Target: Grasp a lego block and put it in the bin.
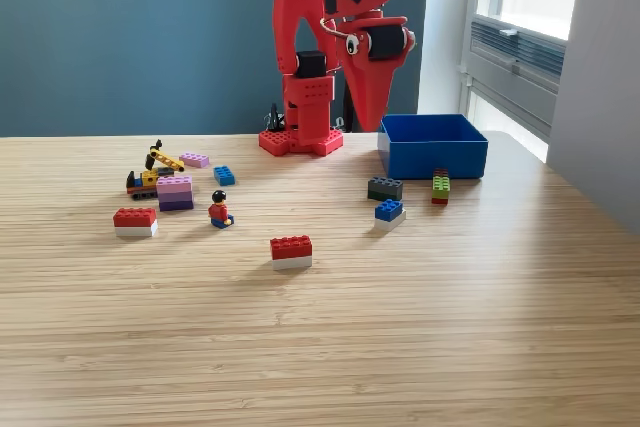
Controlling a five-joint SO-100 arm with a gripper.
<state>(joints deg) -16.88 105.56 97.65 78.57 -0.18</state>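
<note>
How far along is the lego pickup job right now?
Nothing looks done: no brick shows inside the blue bin, though its floor is partly hidden. Nothing is in hand; the gripper hangs near the arm's base, holding nothing. All bricks, like the red and white brick, remain on the table.

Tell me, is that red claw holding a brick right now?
No. The claw hangs above the table beside the blue bin with nothing in it; all bricks lie on the table.

Red arm's tool hangs closed above the table beside the blue bin, lego blocks scattered
</note>
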